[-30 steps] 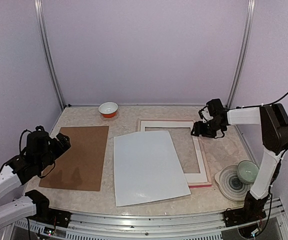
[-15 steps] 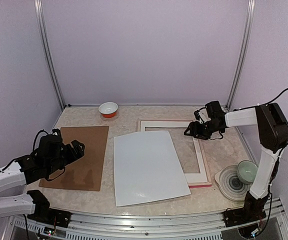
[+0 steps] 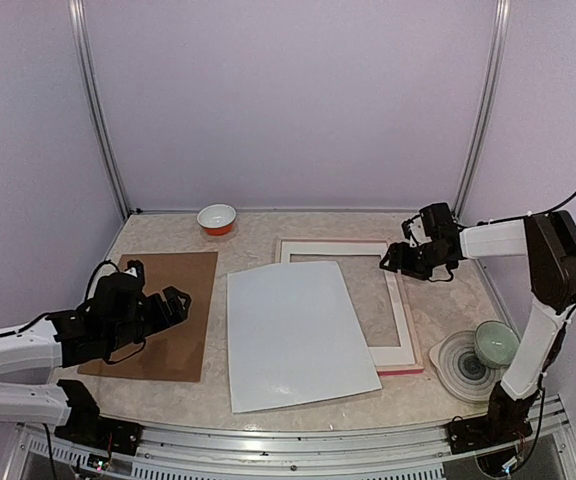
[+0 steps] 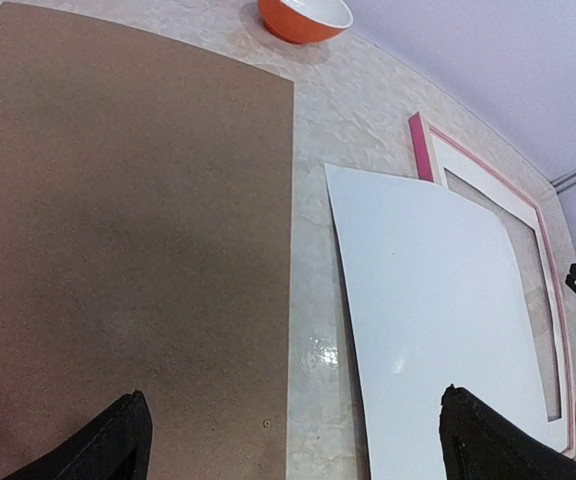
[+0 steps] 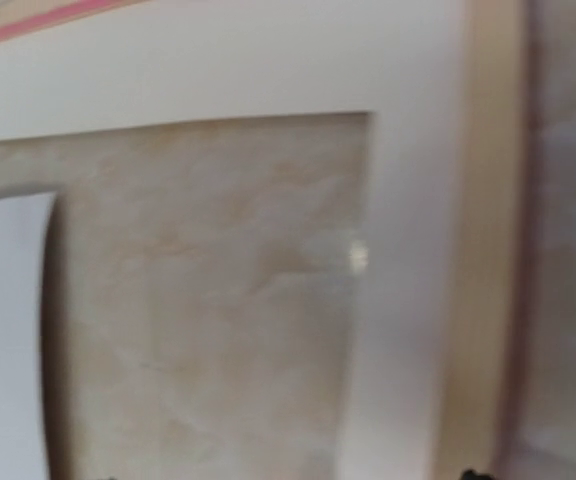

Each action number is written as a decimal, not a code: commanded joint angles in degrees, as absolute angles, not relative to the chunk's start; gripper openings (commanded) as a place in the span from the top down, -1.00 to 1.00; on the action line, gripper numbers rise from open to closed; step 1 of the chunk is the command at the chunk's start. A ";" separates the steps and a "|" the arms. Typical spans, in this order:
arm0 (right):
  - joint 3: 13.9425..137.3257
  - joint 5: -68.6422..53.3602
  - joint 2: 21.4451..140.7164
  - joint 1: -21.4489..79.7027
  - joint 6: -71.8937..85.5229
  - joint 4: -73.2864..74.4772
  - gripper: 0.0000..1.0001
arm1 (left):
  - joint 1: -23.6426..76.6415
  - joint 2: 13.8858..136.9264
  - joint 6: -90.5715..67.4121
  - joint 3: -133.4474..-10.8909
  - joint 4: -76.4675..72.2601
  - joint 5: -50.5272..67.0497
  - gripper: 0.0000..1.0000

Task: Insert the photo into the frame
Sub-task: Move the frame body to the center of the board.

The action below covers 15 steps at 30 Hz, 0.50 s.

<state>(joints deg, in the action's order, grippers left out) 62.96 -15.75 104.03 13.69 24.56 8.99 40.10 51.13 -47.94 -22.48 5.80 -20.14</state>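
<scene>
The photo (image 3: 298, 333) lies flat mid-table, showing only a plain white side, also in the left wrist view (image 4: 438, 320). Its right part overlaps the frame (image 3: 400, 371), a thin pink rim (image 4: 419, 147) under a white mat (image 3: 405, 315). My left gripper (image 3: 175, 305) hovers open over the right edge of the brown board, its fingertips (image 4: 126, 442) wide apart and empty. My right gripper (image 3: 392, 262) hangs open over the frame's far right corner; the right wrist view shows the mat (image 5: 408, 260) and bare table inside it, with only the dark fingertips (image 5: 467, 474) at the bottom.
A brown backing board (image 3: 156, 315) lies left of the photo. An orange bowl (image 3: 217, 218) stands at the back. A green bowl (image 3: 495, 343) rests on a ringed plate (image 3: 455, 366) at the near right.
My left arm has moved to the right and slightly down, out over the brown board. My right gripper has shifted slightly above the frame's far corner and its jaws stand a little wider.
</scene>
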 commanded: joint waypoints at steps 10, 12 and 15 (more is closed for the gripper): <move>62.05 -19.72 107.95 12.82 24.23 6.83 -0.43 | 44.44 59.39 -44.54 -23.37 -5.19 -13.04 -0.98; 62.17 -22.07 108.67 13.11 24.23 6.17 -0.42 | 44.62 60.94 -44.75 -23.30 -6.36 -12.27 -0.98; 62.62 -22.99 109.50 14.51 24.37 5.81 -0.41 | 44.65 62.98 -45.23 -22.96 -8.11 -10.81 -0.98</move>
